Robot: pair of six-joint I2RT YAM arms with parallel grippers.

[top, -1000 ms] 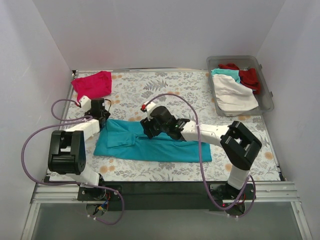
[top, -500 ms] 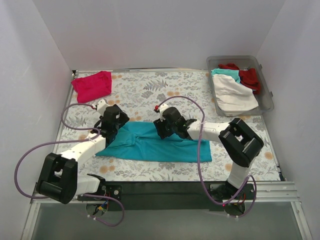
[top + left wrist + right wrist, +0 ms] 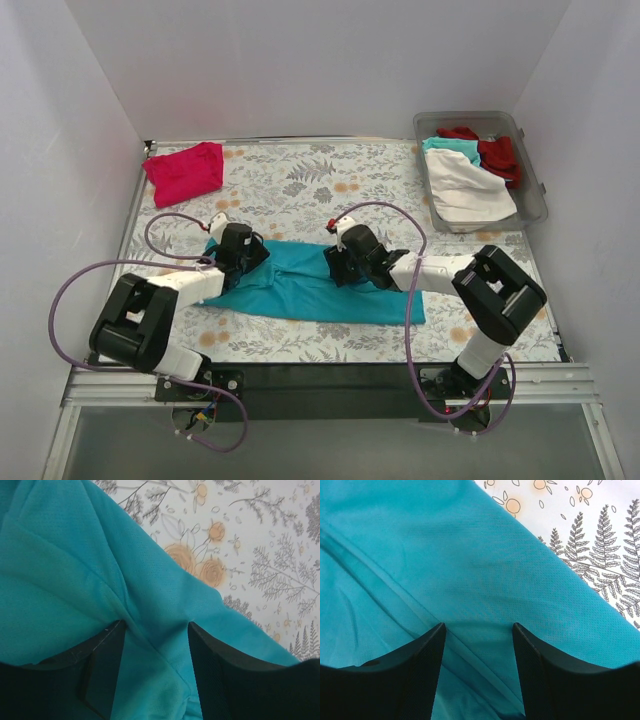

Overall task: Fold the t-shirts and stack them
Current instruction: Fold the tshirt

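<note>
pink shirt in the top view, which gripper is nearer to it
Left. The left gripper is at the teal shirt's left end, toward the near edge from the pink shirt. The right gripper is farther right, over the teal shirt's middle.

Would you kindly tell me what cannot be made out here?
- Top view: fingertips of the left gripper and right gripper, hidden under their own wrists.
- Top view: garments lower in the bin, buried under the white shirt.
- Wrist views: most of the teal shirt, cut off by the frame edges.
</note>
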